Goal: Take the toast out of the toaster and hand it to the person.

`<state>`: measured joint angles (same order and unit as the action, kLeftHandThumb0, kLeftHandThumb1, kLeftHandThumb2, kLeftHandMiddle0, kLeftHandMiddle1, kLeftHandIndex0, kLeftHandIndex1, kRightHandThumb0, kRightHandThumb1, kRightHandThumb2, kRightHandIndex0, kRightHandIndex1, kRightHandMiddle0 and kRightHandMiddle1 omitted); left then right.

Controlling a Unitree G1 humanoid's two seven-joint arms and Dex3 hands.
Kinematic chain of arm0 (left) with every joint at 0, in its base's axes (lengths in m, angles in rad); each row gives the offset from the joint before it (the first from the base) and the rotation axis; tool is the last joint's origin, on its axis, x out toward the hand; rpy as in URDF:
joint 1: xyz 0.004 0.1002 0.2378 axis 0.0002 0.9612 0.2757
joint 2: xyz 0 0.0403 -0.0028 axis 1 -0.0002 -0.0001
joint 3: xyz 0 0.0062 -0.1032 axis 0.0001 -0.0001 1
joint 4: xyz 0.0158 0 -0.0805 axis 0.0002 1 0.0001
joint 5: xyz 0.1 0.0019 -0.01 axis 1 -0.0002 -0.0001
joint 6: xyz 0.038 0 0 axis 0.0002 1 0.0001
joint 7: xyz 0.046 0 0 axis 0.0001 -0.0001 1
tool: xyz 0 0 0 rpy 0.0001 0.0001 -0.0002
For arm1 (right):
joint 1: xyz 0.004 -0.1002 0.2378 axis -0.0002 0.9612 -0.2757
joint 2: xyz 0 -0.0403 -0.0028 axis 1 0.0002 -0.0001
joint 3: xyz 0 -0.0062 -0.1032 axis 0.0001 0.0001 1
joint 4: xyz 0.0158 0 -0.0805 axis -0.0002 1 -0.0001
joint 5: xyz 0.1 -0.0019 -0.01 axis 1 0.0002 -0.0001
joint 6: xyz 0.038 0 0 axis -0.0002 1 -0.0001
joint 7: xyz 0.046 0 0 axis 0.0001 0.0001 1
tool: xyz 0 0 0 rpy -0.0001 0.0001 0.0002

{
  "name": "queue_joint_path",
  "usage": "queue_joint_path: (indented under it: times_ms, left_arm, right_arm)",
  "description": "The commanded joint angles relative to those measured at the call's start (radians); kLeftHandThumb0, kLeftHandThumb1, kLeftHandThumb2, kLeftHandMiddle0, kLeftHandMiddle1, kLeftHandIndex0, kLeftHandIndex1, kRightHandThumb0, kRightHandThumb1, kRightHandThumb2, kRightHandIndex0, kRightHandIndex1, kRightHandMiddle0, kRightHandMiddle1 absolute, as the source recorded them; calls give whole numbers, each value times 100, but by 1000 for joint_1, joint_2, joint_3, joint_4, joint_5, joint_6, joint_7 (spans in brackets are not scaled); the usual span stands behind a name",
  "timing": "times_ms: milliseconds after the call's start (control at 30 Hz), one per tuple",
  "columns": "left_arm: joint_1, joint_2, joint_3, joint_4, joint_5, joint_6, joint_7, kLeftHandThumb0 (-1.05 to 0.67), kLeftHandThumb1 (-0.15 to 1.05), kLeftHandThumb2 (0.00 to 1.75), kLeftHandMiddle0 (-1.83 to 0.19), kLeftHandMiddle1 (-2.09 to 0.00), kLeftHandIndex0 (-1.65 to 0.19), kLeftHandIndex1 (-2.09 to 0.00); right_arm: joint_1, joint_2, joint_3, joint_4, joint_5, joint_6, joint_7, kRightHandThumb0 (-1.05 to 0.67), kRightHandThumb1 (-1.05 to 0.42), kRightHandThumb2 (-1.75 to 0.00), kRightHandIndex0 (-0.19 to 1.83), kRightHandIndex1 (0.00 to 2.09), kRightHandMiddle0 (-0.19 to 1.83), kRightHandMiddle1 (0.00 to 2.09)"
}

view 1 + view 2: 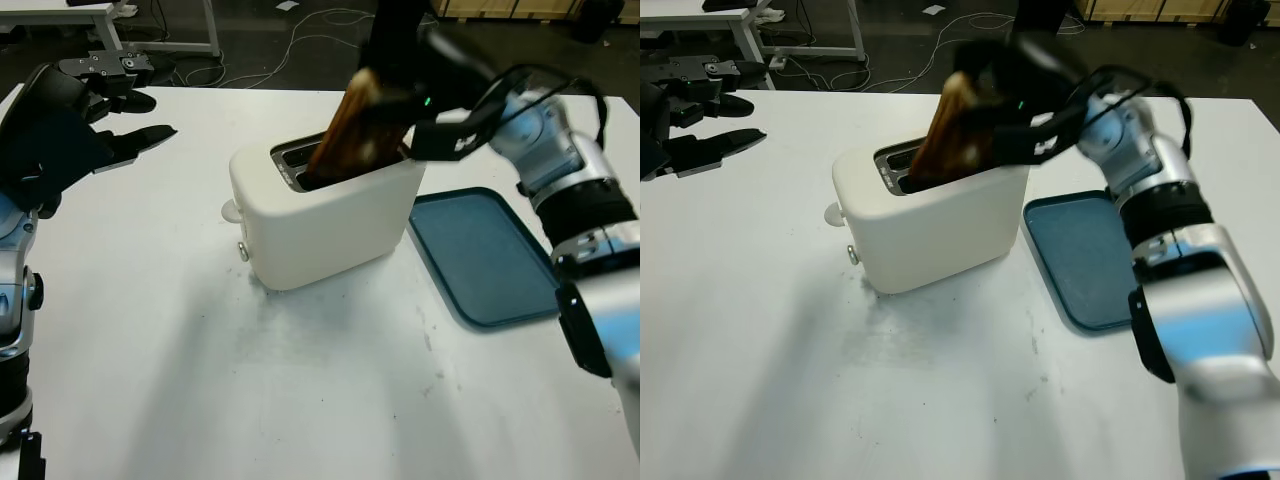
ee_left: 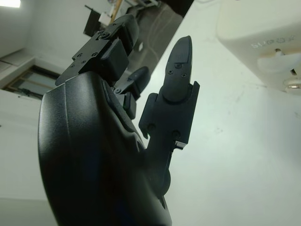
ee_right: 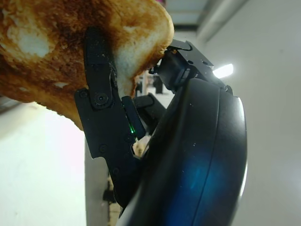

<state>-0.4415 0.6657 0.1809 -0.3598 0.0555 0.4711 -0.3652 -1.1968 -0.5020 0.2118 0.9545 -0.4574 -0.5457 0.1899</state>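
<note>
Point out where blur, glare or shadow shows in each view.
Both eye views: the toast and right hand are smeared by motion, and the toaster throws a soft shadow forward on the table. Right wrist view: bright glare behind the toast. Left wrist view: the left hand is sharp, toaster soft.

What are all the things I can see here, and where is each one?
toaster: one, cream white, middle of the table.
toast: one slice, browned, tilted, partly out of the toaster's slot, held by the right hand.
tray: one, blue, on the table beside the toaster, on the robot's right.
table: one, white, under everything.
right hand: one, black, above the toaster, shut on the toast.
left hand: one, black, open, over the table's far left.
</note>
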Motion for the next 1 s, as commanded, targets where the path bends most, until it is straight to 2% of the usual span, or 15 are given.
queue_joint_path:
  times_ms: [0,233,333,567,667,733,967]
  left_arm:
    - [9,15,-3,-3,16,-4,-1,-31,92,11,-30,-74,-60,-2]
    - [10,12,2,-3,15,-4,-2,-29,92,12,-30,-73,-59,-2]
    - [11,13,1,-2,20,-8,0,-31,92,12,-31,-73,-60,-2]
    - [14,-9,16,-2,-1,-3,5,-30,92,12,-30,-71,-59,-1]
    - [16,-10,17,-6,-2,2,4,-29,92,12,-29,-72,-59,-1]
    - [17,-11,19,-5,-1,2,5,-29,92,12,-29,-72,-59,-1]
    - [16,-16,20,-6,-7,8,2,-29,92,13,-27,-72,-58,-1]
  right_arm:
    - [-44,-13,-35,16,41,4,-13,-43,-92,-35,98,175,69,175]
    - [-107,-29,-91,84,101,52,2,-43,-92,-34,97,175,74,175]
    - [-128,-32,-121,114,122,96,-31,-50,-92,-30,99,175,78,175]
    - [-152,-37,-172,222,152,119,-109,-48,-92,-30,106,175,82,175]
    - [-147,-33,-152,264,119,154,-188,-43,-92,-28,101,175,78,175]
    - [-137,-30,-153,289,119,174,-209,-36,-92,-29,91,175,66,175]
    - [-108,-2,-154,327,124,261,-297,-34,-92,-30,81,175,55,175]
